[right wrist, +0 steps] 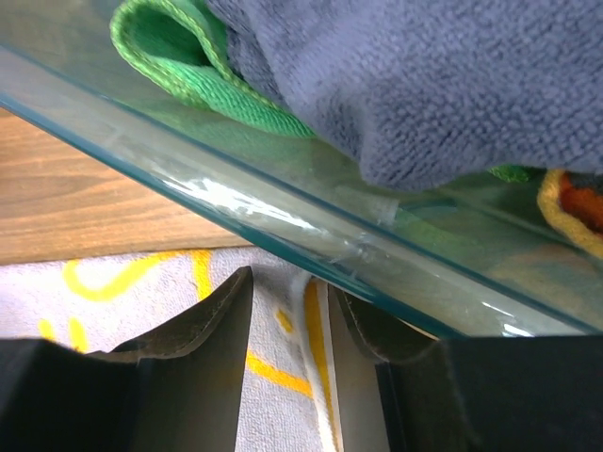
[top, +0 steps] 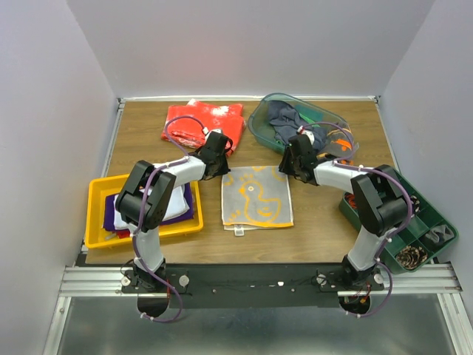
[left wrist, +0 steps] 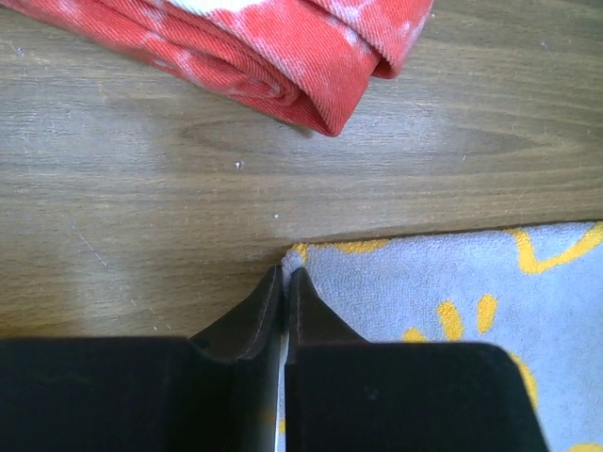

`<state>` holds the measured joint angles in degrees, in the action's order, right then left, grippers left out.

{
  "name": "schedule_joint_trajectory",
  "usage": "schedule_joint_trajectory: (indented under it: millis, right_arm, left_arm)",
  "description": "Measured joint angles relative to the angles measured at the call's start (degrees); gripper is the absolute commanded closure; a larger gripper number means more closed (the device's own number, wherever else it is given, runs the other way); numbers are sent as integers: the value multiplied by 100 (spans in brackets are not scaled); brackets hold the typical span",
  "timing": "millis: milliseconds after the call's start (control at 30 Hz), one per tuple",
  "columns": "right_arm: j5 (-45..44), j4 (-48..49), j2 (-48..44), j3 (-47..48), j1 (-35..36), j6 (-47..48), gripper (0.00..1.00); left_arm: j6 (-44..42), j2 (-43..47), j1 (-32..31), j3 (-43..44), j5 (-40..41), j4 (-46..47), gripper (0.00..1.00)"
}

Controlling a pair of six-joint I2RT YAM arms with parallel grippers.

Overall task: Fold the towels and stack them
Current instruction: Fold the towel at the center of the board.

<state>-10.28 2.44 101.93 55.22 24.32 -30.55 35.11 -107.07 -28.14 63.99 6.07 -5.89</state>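
A grey-and-yellow towel (top: 256, 196) lies flat on the table between the arms. My left gripper (top: 220, 171) is at its far left corner. In the left wrist view the left gripper (left wrist: 285, 275) is shut, with the corner of the towel (left wrist: 452, 273) pinched between the fingertips. My right gripper (top: 290, 167) is at the far right corner. In the right wrist view the right gripper (right wrist: 292, 282) is open, its fingers (right wrist: 207, 348) straddling the towel's (right wrist: 104, 282) raised edge, close under the bin wall.
A clear bin (top: 260, 122) at the back right holds navy (right wrist: 424, 75) and green (right wrist: 179, 56) towels. A red speckled cloth (top: 203, 122) lies at the back. A yellow tray (top: 97, 214) on the left holds purple and white towels. A green organizer (top: 436, 222) stands at the right.
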Motion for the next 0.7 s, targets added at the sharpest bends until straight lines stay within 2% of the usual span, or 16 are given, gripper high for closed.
schedule_joint_trajectory:
  millis: [67,133,167,200,300,500,700]
  right_arm:
    - [0,61,2,0,0,0,56]
    - [0,118,7,0,0,-2,62]
    - [0,140,9,0,0,-4,67]
    - [0,170,22,0,0,-7,76]
    - [0,221,52,0,0,-35,88]
    - [-17,258,-26,-52,0,-55,92]
    - [-20,350,-837,-439,13,-52,92]
  left_arm:
    - [0,-2,0,0,0,7,94]
    - [-7,-9,0,0,0,13,96]
    - [-7,-13,0,0,0,22,97]
    - [-7,-13,0,0,0,24,100]
    - [-9,-15,0,0,0,31,100]
    - [-2,142,-7,-74,13,44,100]
    - [7,1123,-52,-496,13,133,100]
